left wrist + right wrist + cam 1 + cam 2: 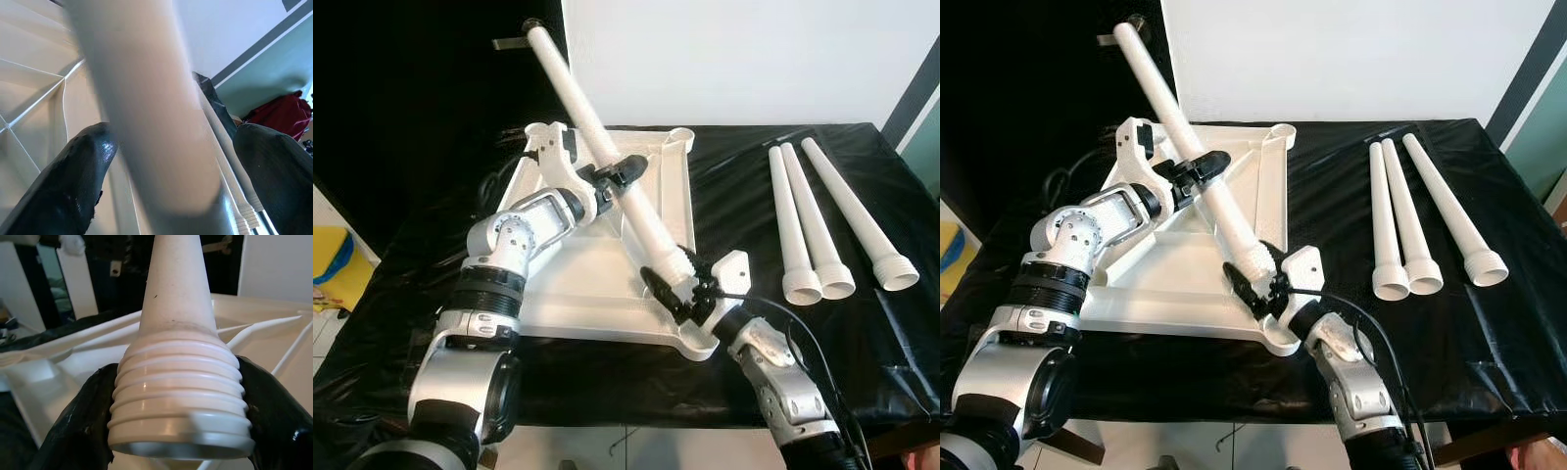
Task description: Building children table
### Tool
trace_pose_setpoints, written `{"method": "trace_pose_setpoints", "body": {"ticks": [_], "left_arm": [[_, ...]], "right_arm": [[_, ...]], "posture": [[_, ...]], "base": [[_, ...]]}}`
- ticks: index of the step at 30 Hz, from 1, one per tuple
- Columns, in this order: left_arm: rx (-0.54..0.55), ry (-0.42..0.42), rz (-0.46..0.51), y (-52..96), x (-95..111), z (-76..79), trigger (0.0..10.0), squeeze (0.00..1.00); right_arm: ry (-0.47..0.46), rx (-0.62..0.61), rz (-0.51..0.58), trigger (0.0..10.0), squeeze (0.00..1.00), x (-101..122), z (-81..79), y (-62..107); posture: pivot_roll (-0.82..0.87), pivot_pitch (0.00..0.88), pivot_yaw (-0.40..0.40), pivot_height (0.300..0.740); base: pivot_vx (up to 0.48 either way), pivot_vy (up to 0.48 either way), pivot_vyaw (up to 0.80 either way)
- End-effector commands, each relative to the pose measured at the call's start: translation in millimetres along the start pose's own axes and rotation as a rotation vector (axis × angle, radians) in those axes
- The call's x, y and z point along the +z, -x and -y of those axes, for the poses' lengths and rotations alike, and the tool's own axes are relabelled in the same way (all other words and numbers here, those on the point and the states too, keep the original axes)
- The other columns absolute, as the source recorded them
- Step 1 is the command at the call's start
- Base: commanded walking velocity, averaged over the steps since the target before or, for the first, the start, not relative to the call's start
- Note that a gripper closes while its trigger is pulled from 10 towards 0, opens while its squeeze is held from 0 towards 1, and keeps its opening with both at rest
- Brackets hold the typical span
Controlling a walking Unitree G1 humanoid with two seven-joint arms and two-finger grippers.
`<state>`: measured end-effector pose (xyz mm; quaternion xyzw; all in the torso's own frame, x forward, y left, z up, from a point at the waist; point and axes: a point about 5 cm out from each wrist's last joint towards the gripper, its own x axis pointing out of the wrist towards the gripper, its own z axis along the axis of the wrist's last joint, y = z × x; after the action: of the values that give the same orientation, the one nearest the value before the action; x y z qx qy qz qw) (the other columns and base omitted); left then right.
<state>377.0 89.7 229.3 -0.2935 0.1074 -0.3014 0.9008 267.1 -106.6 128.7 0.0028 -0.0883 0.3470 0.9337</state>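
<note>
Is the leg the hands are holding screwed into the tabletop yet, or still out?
Out. The leg slants above the upturned tabletop, its threaded end bare and held in the right hand; the left hand grips mid-shaft.

Black cloth over the work surface, white wall behind, yellow bin at left.

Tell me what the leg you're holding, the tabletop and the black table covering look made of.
Leg, in both pincers (left, right): likely moulded plastic, matte white, with moulded threads at its wide end. Tabletop: seemingly the same white plastic, ribbed underside. Covering: probably thin plastic sheeting, glossy and wrinkled.
</note>
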Motion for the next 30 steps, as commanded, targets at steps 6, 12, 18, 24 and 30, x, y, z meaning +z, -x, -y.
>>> {"method": "trace_pose_setpoints", "body": {"ticks": [6, 12, 18, 24, 30], "left_arm": [[-0.388, 0.012, 0.077, 4.4, 27.5, 17.2, 2.5, 0.00], [-0.409, 0.036, 0.066, 6.3, 27.5, 16.7, 0.0, 0.00], [-0.445, 0.048, 0.052, 5.4, 19.4, 23.1, 0.0, 0.00], [-0.465, 0.059, 0.051, 4.3, 16.4, 27.6, 0.0, 0.00], [-0.474, -0.031, 0.044, 5.6, 20.4, 35.9, 10.0, 0.00]], "right_arm": [[0.036, 0.035, 0.009, 10.0, 0.00, 1.8, -3.3, 5.9], [0.048, 0.041, 0.000, 10.0, 0.00, 1.0, -3.1, 7.7], [0.051, 0.027, 0.007, 10.0, 0.00, 2.4, -1.4, 5.6], [0.043, 0.014, 0.012, 10.0, 0.00, 4.0, -0.2, 2.7], [0.020, -0.009, 0.025, 10.0, 1.00, 7.1, 4.2, 2.1]], "posture": [[-0.03, 0.000, 0.030, 0.740], [-0.03, 0.000, 0.029, 0.740], [-0.03, 0.000, 0.025, 0.740], [-0.03, 0.000, 0.023, 0.740], [-0.03, 0.000, 0.021, 0.740]], "base": [[0.000, 0.000, 0.00], [0.000, 0.000, 0.00], [0.000, 0.000, 0.00], [0.000, 0.000, 0.00], [0.000, 0.000, 0.00]]}}
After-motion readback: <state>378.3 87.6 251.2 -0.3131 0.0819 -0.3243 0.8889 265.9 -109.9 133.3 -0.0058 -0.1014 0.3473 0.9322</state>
